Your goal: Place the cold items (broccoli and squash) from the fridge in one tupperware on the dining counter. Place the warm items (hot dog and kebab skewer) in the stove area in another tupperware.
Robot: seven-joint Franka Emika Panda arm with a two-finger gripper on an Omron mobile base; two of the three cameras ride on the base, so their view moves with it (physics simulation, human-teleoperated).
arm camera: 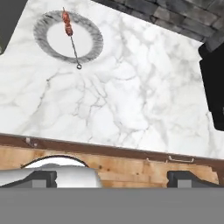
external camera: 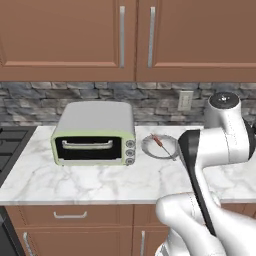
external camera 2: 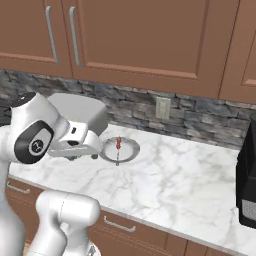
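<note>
The kebab skewer (external camera: 162, 145) (external camera 2: 118, 147) (arm camera: 70, 33) lies across a round grey-rimmed plate (external camera: 147, 147) (external camera 2: 132, 150) (arm camera: 94, 48) on the marble counter, its meat end toward the stone wall. My gripper (arm camera: 114, 177) hangs open over the counter's front edge, in front of the plate and apart from it, with nothing between its fingers. The dark cooktop of the stove area (external camera: 11, 142) shows at the far left. The hot dog, both tupperwares, broccoli, squash, fridge and dining counter are out of view.
A pale green toaster oven (external camera: 95, 132) (external camera 2: 82, 112) stands left of the plate. A black appliance (external camera 2: 247, 185) (arm camera: 214, 87) sits at the counter's right end. Brown cabinets hang above; drawers (external camera: 70, 215) run below. A wall outlet (external camera: 185, 100) is behind the plate.
</note>
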